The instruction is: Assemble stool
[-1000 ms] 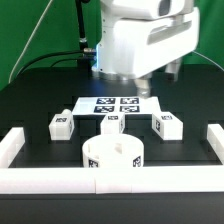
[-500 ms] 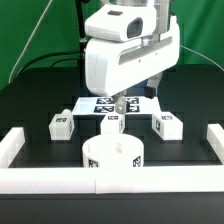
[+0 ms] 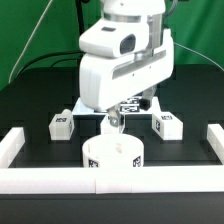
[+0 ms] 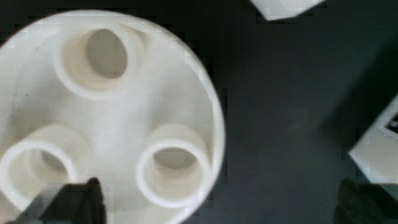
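Note:
The stool's round white seat (image 3: pixel 112 156) lies at the table's front middle. In the wrist view the seat (image 4: pixel 107 110) shows three round sockets. Three short white legs with tags stand in a row behind it: one on the exterior view's left (image 3: pixel 62 123), one in the middle (image 3: pixel 112 124) partly behind a finger, and one on the exterior view's right (image 3: pixel 165 124). My gripper (image 3: pixel 128 108) hangs low just behind the seat and is open with nothing in it. In the wrist view the gripper (image 4: pixel 222 205) has one finger over the seat's edge and the other over bare black table.
A long white rail (image 3: pixel 30 180) borders the black table at the front and both sides. The marker board (image 3: pixel 84 104) is partly hidden behind the arm. White pieces show at the wrist view's edges (image 4: pixel 294 8), (image 4: pixel 377 150); which parts they are I cannot tell.
The arm has come down and forward toward the seat, now covering part of the marker board and part of the middle leg. The jaws stay open. No part has moved.

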`<act>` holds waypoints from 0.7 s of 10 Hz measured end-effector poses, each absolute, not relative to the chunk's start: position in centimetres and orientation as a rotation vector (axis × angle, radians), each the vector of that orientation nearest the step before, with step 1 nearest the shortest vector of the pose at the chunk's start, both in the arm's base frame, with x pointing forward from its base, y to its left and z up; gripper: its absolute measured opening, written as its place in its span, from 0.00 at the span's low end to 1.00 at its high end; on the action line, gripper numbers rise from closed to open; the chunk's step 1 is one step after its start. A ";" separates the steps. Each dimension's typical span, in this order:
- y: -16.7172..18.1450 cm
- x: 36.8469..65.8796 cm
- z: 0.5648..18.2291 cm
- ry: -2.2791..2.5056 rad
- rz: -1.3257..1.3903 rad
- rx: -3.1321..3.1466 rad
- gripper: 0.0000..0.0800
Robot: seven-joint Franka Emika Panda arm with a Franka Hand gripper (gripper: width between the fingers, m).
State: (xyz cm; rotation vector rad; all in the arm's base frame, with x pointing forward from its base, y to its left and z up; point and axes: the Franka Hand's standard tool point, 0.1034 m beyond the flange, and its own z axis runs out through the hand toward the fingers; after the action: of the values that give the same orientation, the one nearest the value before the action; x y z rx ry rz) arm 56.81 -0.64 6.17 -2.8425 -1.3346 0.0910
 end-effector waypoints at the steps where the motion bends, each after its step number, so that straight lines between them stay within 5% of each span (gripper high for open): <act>1: -0.8 57.3 5.1 -1.333 0.073 -2.848 0.81; 7: -0.7 57.4 1.7 -1.331 0.023 -2.857 0.81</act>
State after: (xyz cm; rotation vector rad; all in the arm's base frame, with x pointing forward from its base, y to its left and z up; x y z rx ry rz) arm 57.37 -0.72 1.67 -2.8575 -1.3309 0.0232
